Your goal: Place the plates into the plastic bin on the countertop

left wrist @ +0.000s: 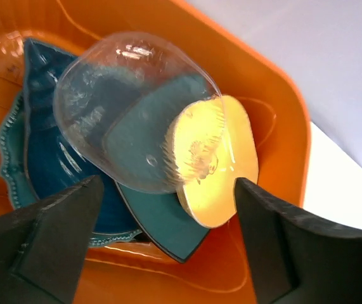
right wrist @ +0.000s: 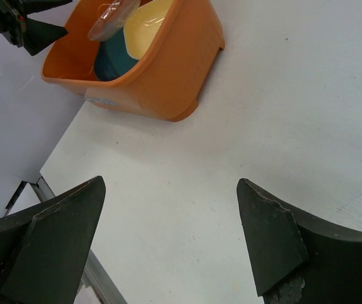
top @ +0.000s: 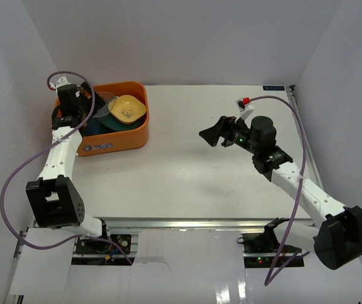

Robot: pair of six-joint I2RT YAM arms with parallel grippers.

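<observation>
Your left gripper [left wrist: 168, 183] sits closest to its wrist camera, fingers [left wrist: 47, 240] spread wide and released, with nothing between them and nothing touching them. It hangs over the far-left end of the plastic bin [left wrist: 276, 101]. Directly beneath it a small clear dish [left wrist: 130, 107] lies tilted, its lower edge overlapping a small yellow dish [left wrist: 222, 158].

Your right gripper [right wrist: 171, 183] is also spread wide and empty, held above bare countertop [right wrist: 263, 126] to the right of centre, well apart from the bin and pointing toward it.

Counting what shows in the bin: one clear dish, one yellow dish, and teal dishes stacked beneath them. You can make out a round one with a beaded, scalloped rim [left wrist: 9, 158], a darker pointed leaf-shaped one [left wrist: 41, 88] lying in it, and a smooth-edged teal plate [left wrist: 161, 221] under the yellow dish. The overlap hides anything deeper in the pile.

From above, the one orange bin [top: 127, 140] stands at the far-left corner of the countertop [top: 187, 177], a blue label [top: 98, 147] on its near wall. Purple cables [top: 16, 177] loop beside each arm, the left one crossing over the bin
</observation>
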